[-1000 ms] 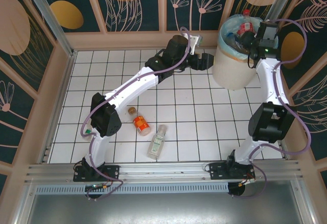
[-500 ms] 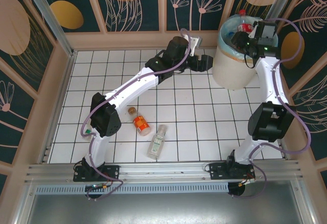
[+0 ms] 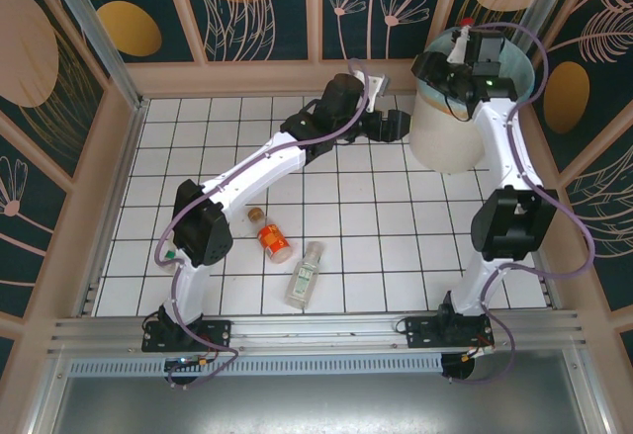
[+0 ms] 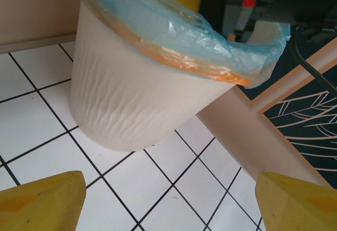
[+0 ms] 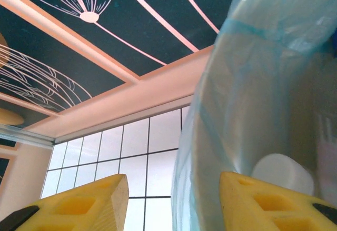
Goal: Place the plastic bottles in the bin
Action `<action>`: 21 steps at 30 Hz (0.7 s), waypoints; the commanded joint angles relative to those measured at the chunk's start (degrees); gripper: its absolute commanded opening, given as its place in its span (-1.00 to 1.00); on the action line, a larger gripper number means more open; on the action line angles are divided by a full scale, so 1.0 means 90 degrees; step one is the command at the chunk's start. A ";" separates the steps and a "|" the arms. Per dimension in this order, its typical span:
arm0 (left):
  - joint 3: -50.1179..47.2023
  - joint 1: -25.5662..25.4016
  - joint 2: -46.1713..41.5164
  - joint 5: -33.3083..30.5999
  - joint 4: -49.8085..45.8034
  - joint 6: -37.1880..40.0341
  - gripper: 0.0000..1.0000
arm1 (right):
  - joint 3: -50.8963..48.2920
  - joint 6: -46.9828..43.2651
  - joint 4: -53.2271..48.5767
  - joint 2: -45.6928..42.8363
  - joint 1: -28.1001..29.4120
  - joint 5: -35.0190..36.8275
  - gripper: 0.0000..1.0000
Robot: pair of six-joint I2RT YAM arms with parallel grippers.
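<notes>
Two arms reach toward 1 o'clock: left gripper (image 4: 168, 204), jaws spread empty, faces tall cream-white round bin (image 4: 126, 99); right gripper (image 5: 174, 204), jaws apart, at its rim. Right wrist view shows white cap (image 5: 281, 174) inside, possibly a bottle's.

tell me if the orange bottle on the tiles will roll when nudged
Probably yes: the orange bottle lies on its side on smooth tiles, and its body looks round. It looks small, so it is probably light and easily knocked away.
</notes>
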 commanded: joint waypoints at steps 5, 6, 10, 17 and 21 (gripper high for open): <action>-0.0219 0.0003 -0.0445 -0.0213 0.0135 0.0189 0.68 | 0.1227 0.0077 -0.0566 0.0801 0.0440 -0.0242 -0.01; -0.0239 0.0001 -0.0471 -0.0229 0.0132 0.0191 0.68 | 0.1368 0.0080 -0.0609 0.0901 0.0468 -0.0237 0.00; -0.0343 -0.0001 -0.0573 -0.0306 0.0130 0.0238 0.68 | 0.1654 0.0129 -0.0547 0.1089 0.0551 -0.0143 0.00; -0.0557 0.0055 -0.0746 -0.0508 0.0178 0.0330 0.69 | 0.1993 0.0395 -0.0173 0.1255 0.0651 -0.0241 0.00; -0.0690 0.0105 -0.0879 -0.0576 0.0192 0.0326 0.69 | 0.3123 0.0124 -0.0948 0.1597 0.0790 0.0386 0.04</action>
